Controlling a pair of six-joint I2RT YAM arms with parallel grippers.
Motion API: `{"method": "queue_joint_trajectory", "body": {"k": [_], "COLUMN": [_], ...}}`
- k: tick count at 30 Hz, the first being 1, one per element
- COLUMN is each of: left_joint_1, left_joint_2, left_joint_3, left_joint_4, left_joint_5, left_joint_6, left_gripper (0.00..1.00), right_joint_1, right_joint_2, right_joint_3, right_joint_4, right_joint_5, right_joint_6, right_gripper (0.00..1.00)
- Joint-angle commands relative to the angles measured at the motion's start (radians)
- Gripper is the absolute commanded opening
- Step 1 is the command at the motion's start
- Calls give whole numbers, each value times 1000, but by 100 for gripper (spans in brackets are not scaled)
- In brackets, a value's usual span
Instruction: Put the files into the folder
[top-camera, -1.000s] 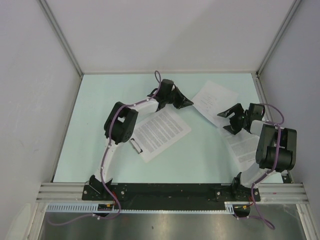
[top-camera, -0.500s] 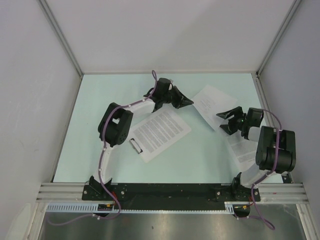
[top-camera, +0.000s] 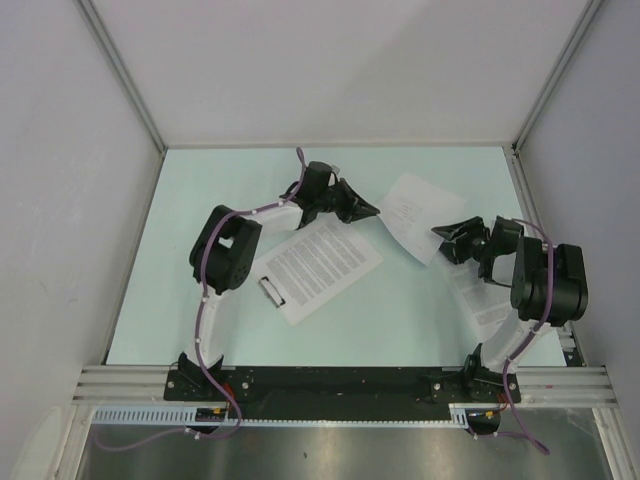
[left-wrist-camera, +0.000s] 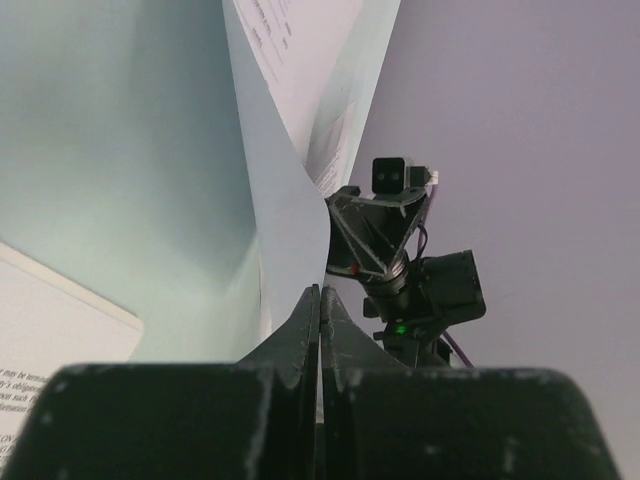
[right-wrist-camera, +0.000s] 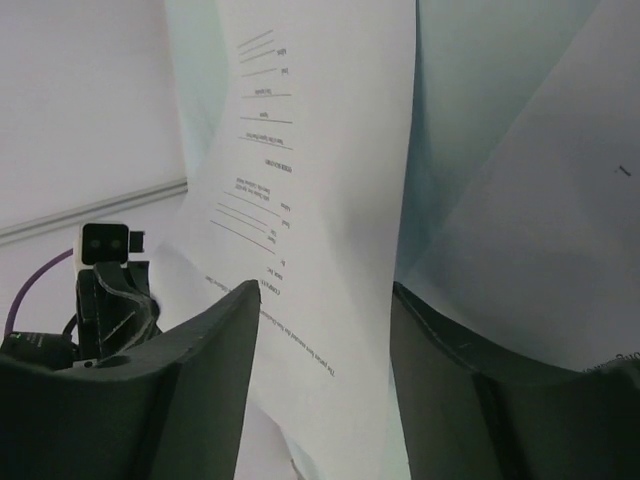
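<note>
- Above: three sheets, namely dense sheet (top-camera: 322, 262), sparse sheet (top-camera: 410, 205) and right sheet (top-camera: 480, 305); one clip (top-camera: 270, 291).
- Wrist views alone: my left claw (left-wrist-camera: 319, 292) pinches the sparse sheet (left-wrist-camera: 285, 200); my right claw (right-wrist-camera: 322, 292) is spread astride it.

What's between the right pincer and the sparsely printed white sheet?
Nothing visible. The sparsely printed white paper sheet sits between the open fingers of the right pincer, which do not pinch it. The left pincer is shut on the sheet's opposite edge.

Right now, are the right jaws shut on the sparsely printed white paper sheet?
No, the right jaws stand apart, with the white paper sheet between them.
</note>
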Motion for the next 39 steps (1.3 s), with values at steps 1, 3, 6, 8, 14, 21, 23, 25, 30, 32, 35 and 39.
{"method": "queue_joint_trajectory", "body": {"k": [1,3,6,8,14,21,23,25,30,32,35,39], "left_joint_1": [16,23,29,33,43,77,89,97,99,97,99,102], "left_joint_2": [-84,-84,-87,-84,-90,-68,-55,-41,-200,-304,-537,-767], "left_joint_3": [-25,-25,-27,-25,-28,25,91,154,187,75,-147,-420], "left_joint_4": [26,6,-10,-13,-34,-151,-270,-430,-707,-787,-818,-791], "left_joint_5": [64,78,92,112,121,97,52,-6,-359,-493,-687,-710], "left_joint_6": [15,42,65,73,111,222,317,465,725,748,721,606], "left_gripper": [0,0,0,0,0,3,23,35,70,83,97,99], "right_joint_1": [-4,0,8,16,20,40,48,66,164,220,304,434], "right_joint_2": [20,47,109,144,156,94,80,60,-8,-38,-71,-81], "right_joint_3": [1,1,-1,-1,-1,-22,-45,-89,-134,-137,-163,-201], "right_joint_4": [103,157,243,277,309,269,331,388,539,559,577,651], "right_joint_5": [16,5,-24,-37,-40,-50,-41,-9,159,215,342,552], "right_joint_6": [-12,0,23,39,34,36,65,135,255,296,342,343], "right_gripper": [52,42,38,39,15,0,0,0,0,0,0,0]}}
